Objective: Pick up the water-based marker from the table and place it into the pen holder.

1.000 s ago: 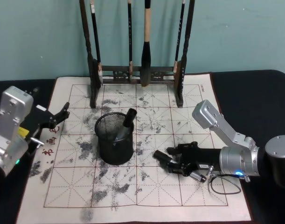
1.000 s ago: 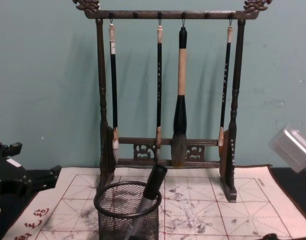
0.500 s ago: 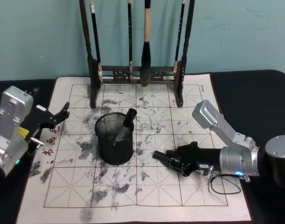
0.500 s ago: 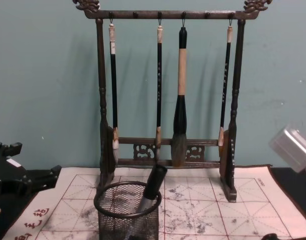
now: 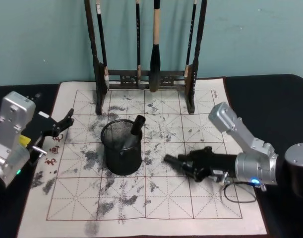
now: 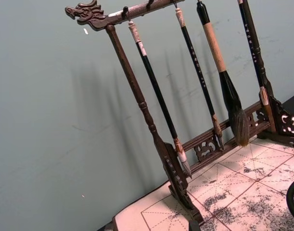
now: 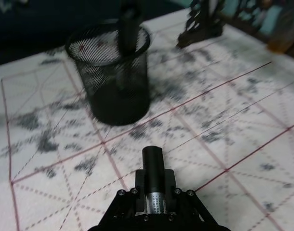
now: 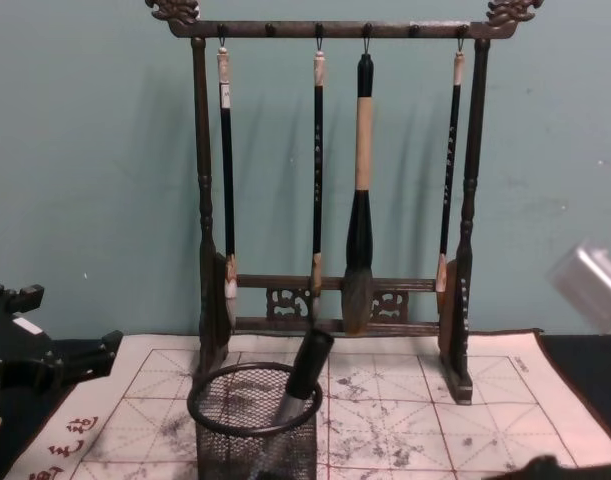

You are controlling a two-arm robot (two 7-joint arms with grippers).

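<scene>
In the lower right of the head view, the right gripper (image 5: 187,164) is extending leftward low over the ink-stained grid mat (image 5: 156,208). Its fingers are pinching the water-based marker (image 5: 170,159), whose dark end is pointing toward the pen holder (image 5: 122,153) near the frame's centre. The marker and the holder are sitting apart, and we cannot tell whether the marker is clear of the mat. A second marker (image 5: 137,126) is leaning inside the holder against its rim. At the left edge the left gripper (image 5: 66,124) is hovering with its fingers spread and holding nothing, and the brush rack (image 5: 99,84) is standing at top centre. In the left wrist view we are seeing the brush rack (image 6: 137,91) with four brushes (image 6: 223,77) hanging from it, its feet resting on the mat. In the right wrist view we are watching the right gripper (image 7: 154,185) clamping the marker (image 7: 153,163), which is aiming at the pen holder (image 7: 115,82) farther off. In the chest view the pen holder (image 8: 253,425) is sitting at bottom centre in front of the rack, and the left gripper (image 8: 75,360) is showing at lower left.
</scene>
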